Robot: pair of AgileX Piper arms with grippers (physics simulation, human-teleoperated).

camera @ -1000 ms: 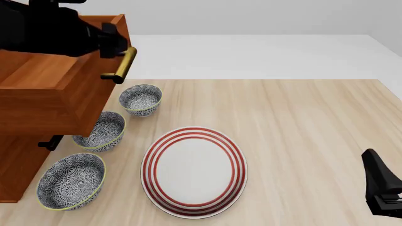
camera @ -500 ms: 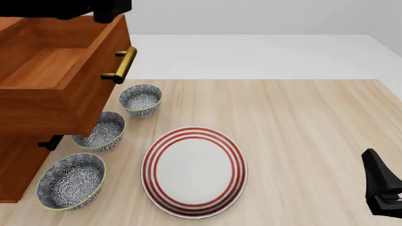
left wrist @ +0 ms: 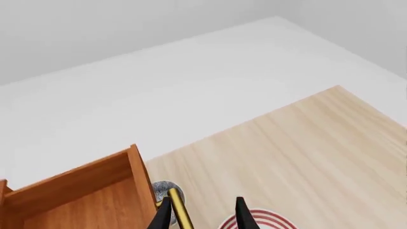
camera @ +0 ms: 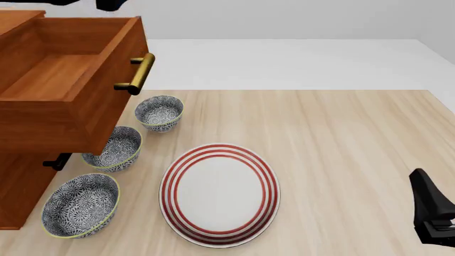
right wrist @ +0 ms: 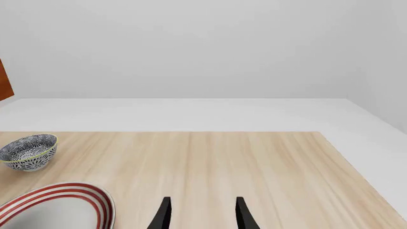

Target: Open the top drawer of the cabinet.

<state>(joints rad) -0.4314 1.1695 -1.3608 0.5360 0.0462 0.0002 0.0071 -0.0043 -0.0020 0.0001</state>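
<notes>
The cabinet (camera: 18,186) stands at the table's left. Its top drawer (camera: 64,74) is pulled out, an open empty box with a brass bar handle (camera: 136,73). The left arm is raised above the drawer; only a black bit of it (camera: 106,4) shows at the front view's top edge. In the left wrist view my left gripper (left wrist: 203,217) is open and empty, looking down on the drawer (left wrist: 76,195) and its handle (left wrist: 180,210) from above. My right gripper (right wrist: 202,215) is open and empty, low over the table at the near right (camera: 433,213).
Three patterned bowls (camera: 160,112) (camera: 114,148) (camera: 80,204) stand in a row beside the cabinet, partly under the open drawer. A red-striped white plate (camera: 219,193) lies mid-table. The light wood table (camera: 341,144) reaches to the right.
My left arm has let go of the handle area and risen up, almost out of the front view. The drawer stays pulled out. The right arm has not moved.
</notes>
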